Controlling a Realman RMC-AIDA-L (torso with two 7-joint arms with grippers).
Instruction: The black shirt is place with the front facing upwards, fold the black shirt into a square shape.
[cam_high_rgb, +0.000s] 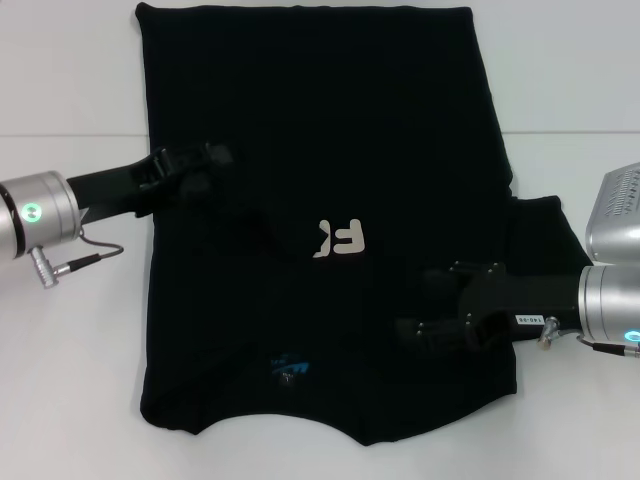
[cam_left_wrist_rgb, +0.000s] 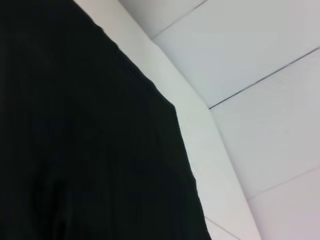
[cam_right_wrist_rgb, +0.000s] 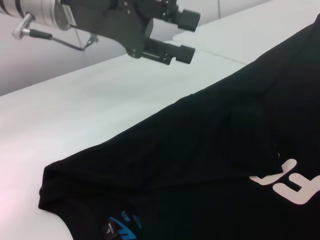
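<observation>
The black shirt (cam_high_rgb: 320, 130) lies flat on the white table (cam_high_rgb: 70, 380), collar and blue neck label (cam_high_rgb: 290, 368) toward me. Its left side is folded in over the chest, so only part of the off-white lettering (cam_high_rgb: 342, 238) shows. A sleeve (cam_high_rgb: 540, 215) sticks out on the right. My left gripper (cam_high_rgb: 222, 170) hovers over the shirt's left part; in the right wrist view the left gripper (cam_right_wrist_rgb: 186, 35) is open and holds nothing. My right gripper (cam_high_rgb: 415, 300) is over the shirt's right side near the collar, open. The left wrist view shows the shirt, the table and the tiled floor beyond.
White table surface surrounds the shirt on the left, right and front. A seam in the table (cam_high_rgb: 70, 135) runs across behind the arms. The left wrist view shows the table's far edge (cam_left_wrist_rgb: 200, 130) and tiled floor (cam_left_wrist_rgb: 270, 60) beyond it.
</observation>
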